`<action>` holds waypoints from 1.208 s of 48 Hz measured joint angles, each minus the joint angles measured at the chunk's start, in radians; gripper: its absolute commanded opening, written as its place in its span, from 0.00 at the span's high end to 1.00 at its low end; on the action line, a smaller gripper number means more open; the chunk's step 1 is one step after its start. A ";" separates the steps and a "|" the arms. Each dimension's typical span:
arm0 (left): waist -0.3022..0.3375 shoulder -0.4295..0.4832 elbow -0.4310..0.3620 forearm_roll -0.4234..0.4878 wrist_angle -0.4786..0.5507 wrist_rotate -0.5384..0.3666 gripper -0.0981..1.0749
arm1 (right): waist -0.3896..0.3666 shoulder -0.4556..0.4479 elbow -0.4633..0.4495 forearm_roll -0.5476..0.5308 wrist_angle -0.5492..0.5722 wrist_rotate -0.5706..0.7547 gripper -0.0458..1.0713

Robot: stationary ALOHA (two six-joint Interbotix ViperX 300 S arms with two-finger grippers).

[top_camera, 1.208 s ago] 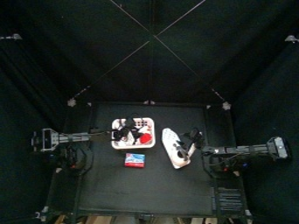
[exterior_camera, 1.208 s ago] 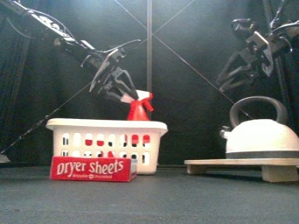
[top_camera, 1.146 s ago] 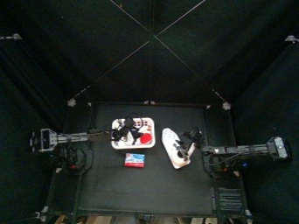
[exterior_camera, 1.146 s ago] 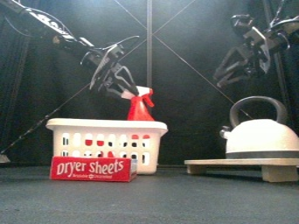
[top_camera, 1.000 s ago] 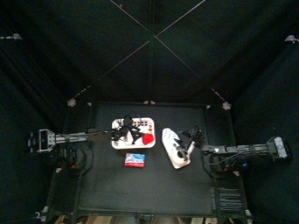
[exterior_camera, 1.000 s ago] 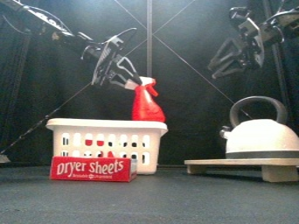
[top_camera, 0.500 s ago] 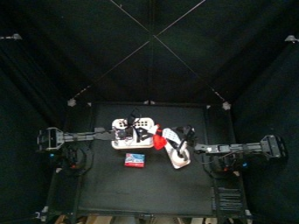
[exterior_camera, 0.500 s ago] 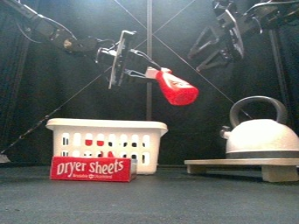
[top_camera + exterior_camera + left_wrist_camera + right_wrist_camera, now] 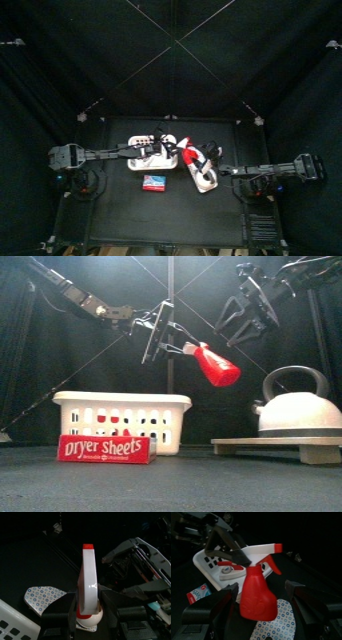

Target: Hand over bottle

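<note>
Aloft, bottle (image 9: 214,364) in left hand (image 9: 171,344)

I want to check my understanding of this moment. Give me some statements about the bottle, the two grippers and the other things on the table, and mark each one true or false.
1. The left gripper holds the bottle in the air. True.
2. The bottle stands inside the white basket. False: it hangs tilted, above and beside the basket.
3. The right gripper is shut on the bottle. False: its jaws are open and apart from the bottle in the front view.
4. A white kettle sits on a wooden board. True.
5. The dryer sheets box lies inside the basket. False: it lies on the table, in front of the basket.
</note>
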 measured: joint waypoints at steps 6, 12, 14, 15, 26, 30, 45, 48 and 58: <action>-0.006 0.012 -0.018 -0.067 -0.002 0.069 0.45 | 0.008 0.017 -0.002 -0.003 0.003 0.000 0.02; -0.021 0.026 -0.037 -0.117 -0.009 0.107 0.45 | 0.005 0.052 -0.006 -0.003 0.009 0.000 0.02; -0.028 0.031 -0.041 -0.127 -0.014 0.117 0.45 | 0.005 0.064 -0.011 -0.005 0.011 0.000 0.02; -0.031 0.032 -0.044 -0.133 -0.014 0.121 0.45 | 0.003 0.069 -0.012 -0.005 0.014 0.000 0.02; -0.060 0.041 -0.049 -0.160 -0.018 0.143 0.45 | 0.006 0.072 -0.015 -0.017 0.098 -0.003 0.02; -0.060 0.043 -0.049 -0.166 -0.023 0.150 0.45 | 0.028 0.072 -0.017 -0.023 0.167 -0.009 0.02; -0.057 0.057 -0.049 -0.169 -0.025 0.152 0.45 | 0.072 0.080 -0.046 -0.015 0.230 -0.120 0.02; -0.057 0.061 -0.049 -0.169 -0.025 0.152 0.45 | 0.072 0.081 -0.048 -0.017 0.224 -0.120 0.02; -0.058 0.063 -0.049 -0.170 -0.025 0.152 0.45 | 0.067 0.084 -0.048 -0.018 0.192 -0.121 0.02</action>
